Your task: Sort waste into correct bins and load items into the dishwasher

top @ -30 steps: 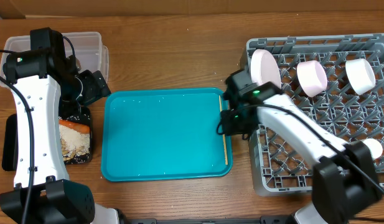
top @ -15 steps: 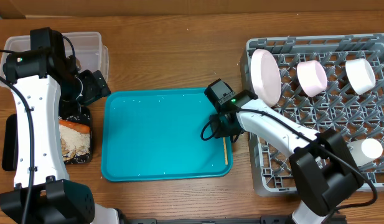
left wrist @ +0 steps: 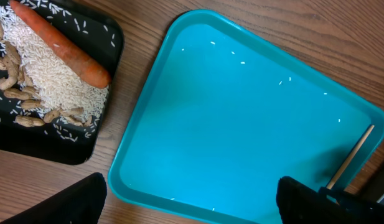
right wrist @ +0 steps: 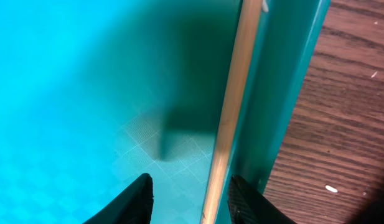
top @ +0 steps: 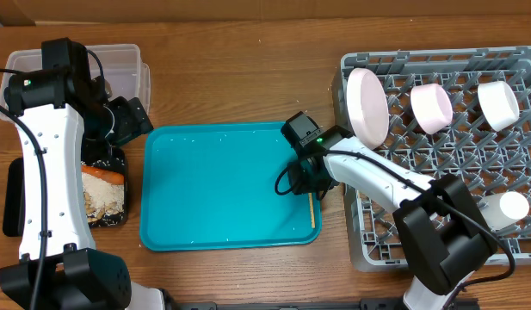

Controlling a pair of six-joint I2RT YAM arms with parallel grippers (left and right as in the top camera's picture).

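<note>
One wooden chopstick [top: 313, 209] lies along the right inner edge of the teal tray [top: 222, 189]. My right gripper [top: 309, 179] hovers low over it, open, and the chopstick [right wrist: 232, 106] runs between the fingertips [right wrist: 134, 200], closer to the right one. The grey dishwasher rack [top: 420, 224] holds a white plate [top: 367, 105], two bowls [top: 431, 108] and a cup [top: 511, 207]. The black bin [top: 106, 217] holds a carrot [top: 101, 175] and peanut scraps. My left gripper [top: 134, 120] hangs open and empty above it, beside the clear tub [top: 119, 65].
In the left wrist view the carrot [left wrist: 61, 50], peanuts [left wrist: 17, 93] and rice lie in the black bin [left wrist: 55, 152], beside the teal tray [left wrist: 241, 112]. Brown wood table [right wrist: 353, 124] shows right of the tray rim.
My right gripper has moved left from the rack's edge onto the tray and come down over the chopstick, its jaws a little wider. The left arm has stayed still.
</note>
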